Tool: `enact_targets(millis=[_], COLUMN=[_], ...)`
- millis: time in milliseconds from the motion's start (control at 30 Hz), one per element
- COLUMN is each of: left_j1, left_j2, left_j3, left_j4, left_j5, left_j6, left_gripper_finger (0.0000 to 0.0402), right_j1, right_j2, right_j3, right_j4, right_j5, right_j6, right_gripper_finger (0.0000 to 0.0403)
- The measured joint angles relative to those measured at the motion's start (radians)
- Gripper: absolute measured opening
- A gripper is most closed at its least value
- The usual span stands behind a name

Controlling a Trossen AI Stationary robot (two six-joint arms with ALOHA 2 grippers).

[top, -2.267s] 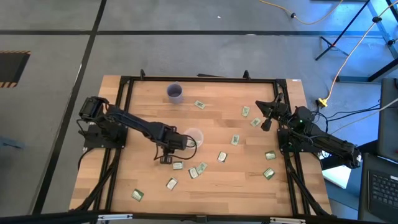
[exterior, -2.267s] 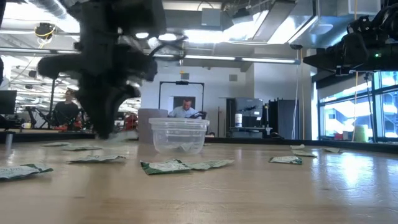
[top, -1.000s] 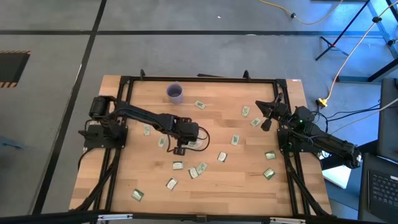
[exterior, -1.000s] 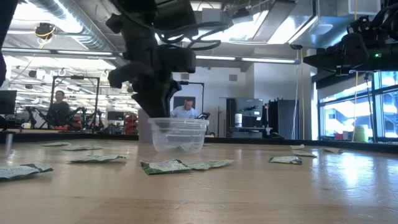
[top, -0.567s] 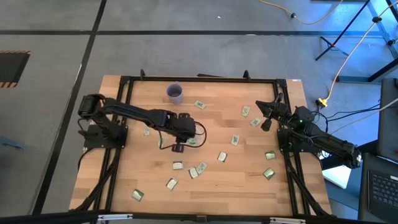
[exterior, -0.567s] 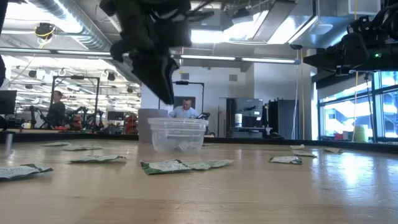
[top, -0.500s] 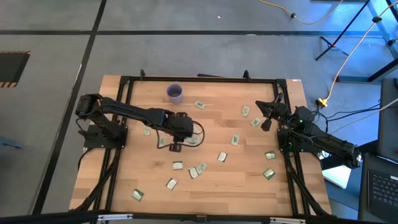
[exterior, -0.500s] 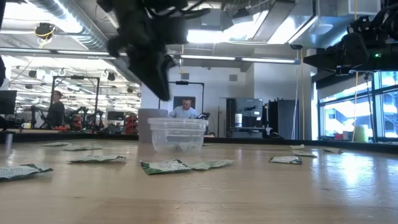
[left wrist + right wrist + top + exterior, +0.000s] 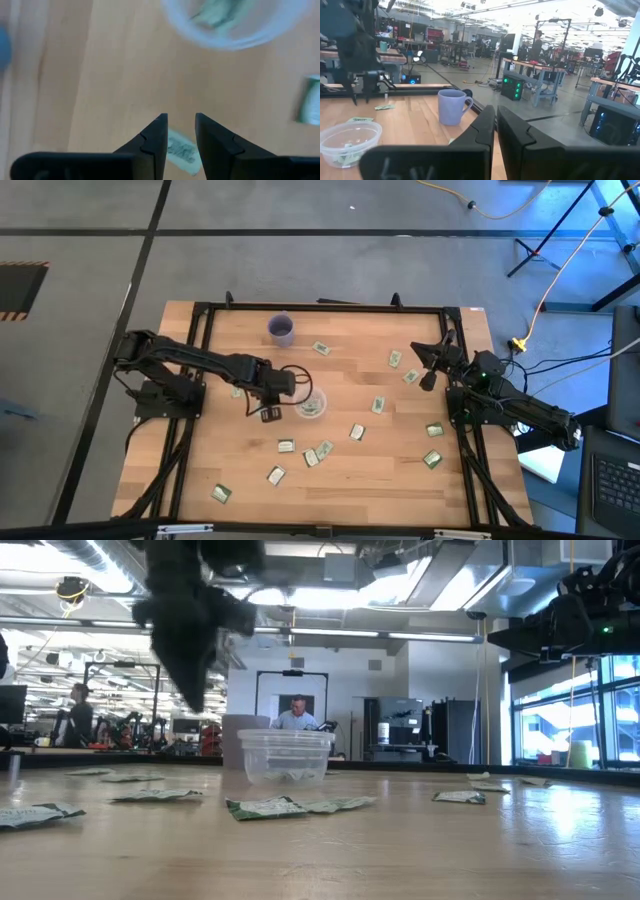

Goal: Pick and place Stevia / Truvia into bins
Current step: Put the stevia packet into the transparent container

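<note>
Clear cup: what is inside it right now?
The clear cup holds green-and-white sachets on its bottom. They overlap, so their number cannot be told.

We looked straight down on the whole table point(image 9: 400, 470); level across it; both wrist views shared the clear cup point(image 9: 235, 25).

A pale wooden worktop point(image 9: 340, 470) inside a black frame carries a purple cup point(image 9: 282, 330) near its far edge and a clear cup point(image 9: 312, 404) holding sachets near the middle. Green-and-white sachets point(image 9: 356, 432) lie scattered flat across it, most toward the right edge and the near edge, one close to the near left corner point(image 9: 221, 494).
</note>
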Motion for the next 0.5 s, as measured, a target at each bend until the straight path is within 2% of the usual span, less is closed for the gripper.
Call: enact_targets(millis=[167,300,500], left_j1=[0.01,0.01,0.01], left_j2=[0.0,0.0,0.0], left_j3=[-0.095,-0.157,-0.219], left_j4=[0.012,0.064,0.086], left_j5=[0.012,0.066,0.069], left_j6=[-0.096,-0.171,-0.283], left_gripper_finger=[0.0095,0.0101,0.0109], right_j1=[0.0,0.0,0.0], right_j2=[0.0,0.0,0.0], right_j3=[0.0,0.0,0.0], right_j4=[-0.001,-0.002,-0.005], right_j5=[0.0,0.0,0.0], right_j6=[0.001,0.002,0.003], right_gripper_finger=[0.0026,0.0026,0.0026])
